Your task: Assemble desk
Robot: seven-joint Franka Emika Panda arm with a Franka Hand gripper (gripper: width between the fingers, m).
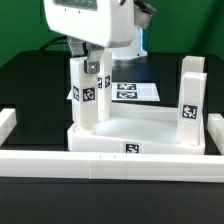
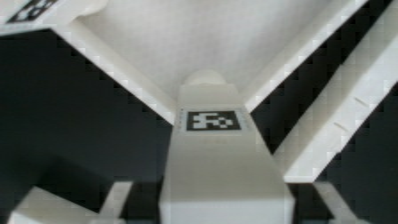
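I see the desk's tabletop, a shallow white tray with a raised rim, lying on the black table in the middle of the exterior view, a square tag on its near wall. Four leg blocks stand upright in it. One leg rises at the corner toward the exterior view's right, with a tag on its face. Another leg stands at the corner toward the exterior view's left, also tagged, and my gripper is on its top end. The jaws are closed on that leg, one finger on each side of it.

From the wrist view I look straight down this held leg: its tag faces the camera, its far end sits in the corner of the tabletop where two rim walls meet, and the fingers show blurred at either side of it. I cannot tell whether the leg is fully seated in the corner.

Behind the tabletop the marker board lies flat on the table. A long white border rail runs across just in front of the tray, with shorter rails at both ends. The arm's white body fills the upper part of the exterior view.
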